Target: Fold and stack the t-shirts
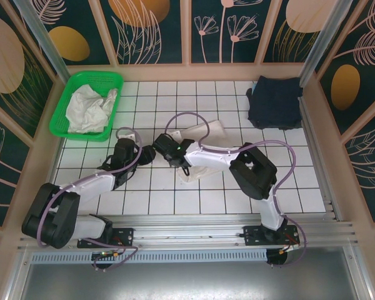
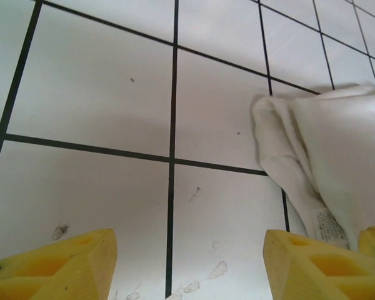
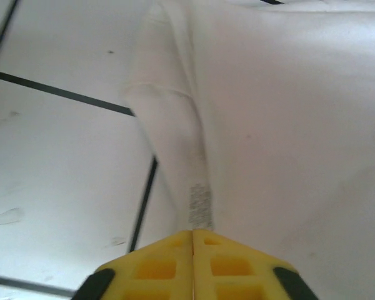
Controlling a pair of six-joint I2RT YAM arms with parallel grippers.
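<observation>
White tiled bench [image 1: 151,206] is carrying an off-white t-shirt [image 3: 287,125], lying directly ahead of the right tool [image 3: 192,240], which is shut just above its folded edge. The left tool [image 2: 187,244] is hovering, spread apart, the shirt just to its right.

We take the green mesh basket [image 1: 90,75] as reference: it stands on the white tiled table [image 1: 300,187] and holds crumpled white t-shirts [image 1: 90,109]. Well to its right, level with it, lies the folded dark navy t-shirt [image 1: 275,103]. Nearer to the arm bases than the basket and to its right, an off-white t-shirt [image 1: 203,132] lies on the tiles, partly under the right arm [image 1: 219,156]. The right gripper [image 1: 164,145] is just above this shirt's basket-side edge, and the left gripper [image 1: 147,154] sits just beside it, on the basket side.
</observation>
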